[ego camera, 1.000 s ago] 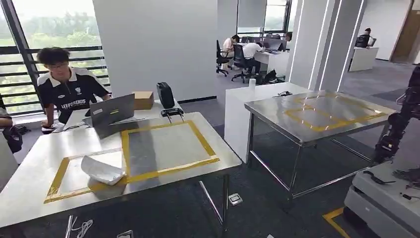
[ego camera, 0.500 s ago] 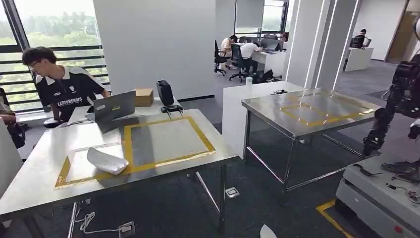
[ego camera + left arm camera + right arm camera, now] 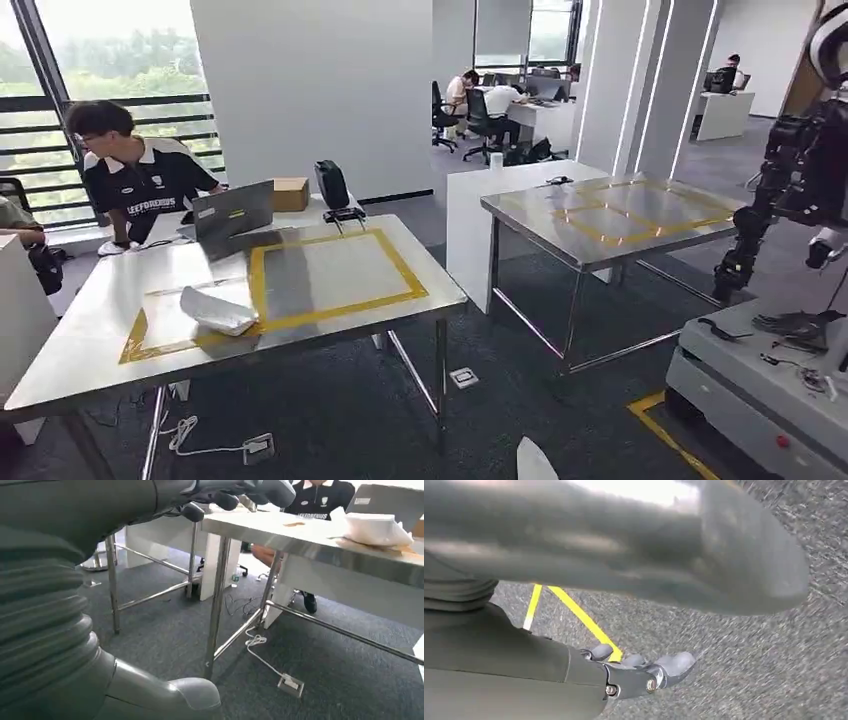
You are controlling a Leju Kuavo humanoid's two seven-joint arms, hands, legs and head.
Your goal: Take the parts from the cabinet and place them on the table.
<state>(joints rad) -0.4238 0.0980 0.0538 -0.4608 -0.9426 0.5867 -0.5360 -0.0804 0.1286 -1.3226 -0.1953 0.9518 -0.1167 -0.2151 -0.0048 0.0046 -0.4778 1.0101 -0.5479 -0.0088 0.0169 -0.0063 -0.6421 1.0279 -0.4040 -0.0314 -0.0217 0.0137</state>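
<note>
left hand (image 3: 165,500) grey, ribbed, holding nothing | crumpled white part (image 3: 217,311) | steel table (image 3: 90,340)

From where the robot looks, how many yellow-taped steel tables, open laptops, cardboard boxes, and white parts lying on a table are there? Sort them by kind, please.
Yellow-taped steel tables: 2 (near table, far table)
Open laptops: 1 (laptop)
Cardboard boxes: 1 (cardboard box)
White parts lying on a table: 1 (white part)
Total: 5
</note>
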